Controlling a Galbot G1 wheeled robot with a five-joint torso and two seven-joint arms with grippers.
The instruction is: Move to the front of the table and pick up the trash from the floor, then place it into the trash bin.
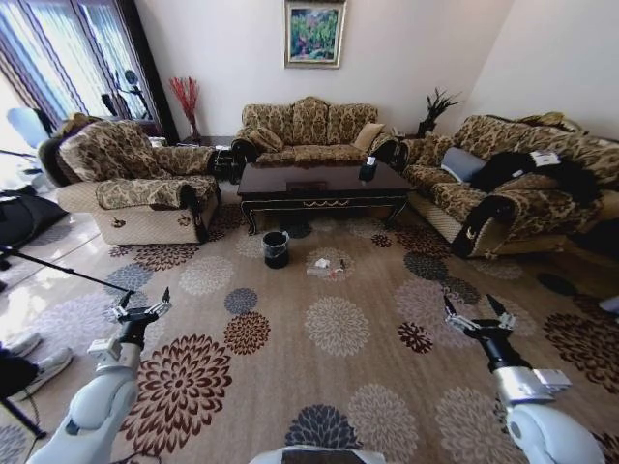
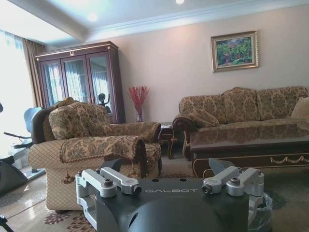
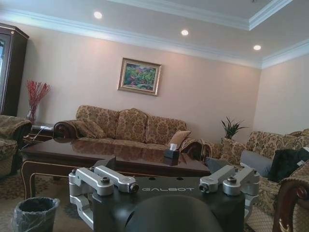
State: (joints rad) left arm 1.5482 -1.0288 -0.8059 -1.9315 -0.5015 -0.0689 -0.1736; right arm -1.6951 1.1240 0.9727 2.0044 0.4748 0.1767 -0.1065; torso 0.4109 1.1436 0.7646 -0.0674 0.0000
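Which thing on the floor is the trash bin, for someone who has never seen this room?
Find the long dark coffee table between the sofas. On the carpet by its front left leg stands the trash bin: small, round and black, with a clear bag folded over its rim. The litter lying beside it is low and pale.

Both arms white and rounded, ending in black wrists. Left gripper (image 1: 143,307) and right gripper (image 1: 478,311): black body, silver metal finger links with dark pivot screws. Wrist views show matte black housing lettered "GALBOT" in grey, silver linkage bars either side. White torso edge at head view's bottom.
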